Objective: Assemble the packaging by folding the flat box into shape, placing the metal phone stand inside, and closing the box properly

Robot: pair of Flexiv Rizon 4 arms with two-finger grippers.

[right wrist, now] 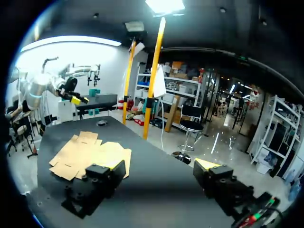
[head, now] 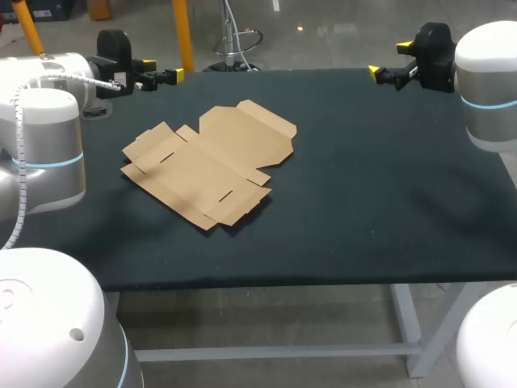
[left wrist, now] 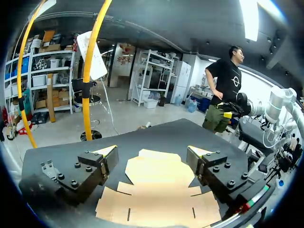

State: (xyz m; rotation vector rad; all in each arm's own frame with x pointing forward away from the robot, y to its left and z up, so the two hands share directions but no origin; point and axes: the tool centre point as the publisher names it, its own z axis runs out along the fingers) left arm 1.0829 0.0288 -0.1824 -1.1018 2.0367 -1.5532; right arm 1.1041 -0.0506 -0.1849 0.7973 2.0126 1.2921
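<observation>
Jaws stand open and empty on both arms; the flat cardboard box [head: 206,162] lies askew just ahead of the left gripper [head: 164,71], well apart from the right gripper [head: 388,59].

Nothing legible: no text, label, number or sign can be read on the tabletop [head: 363,202] or on anything lying on it. The flat box [head: 208,162], just ahead of the left hand [left wrist: 152,153] and below it, shows only plain brown card with cut slots and fold lines.
</observation>
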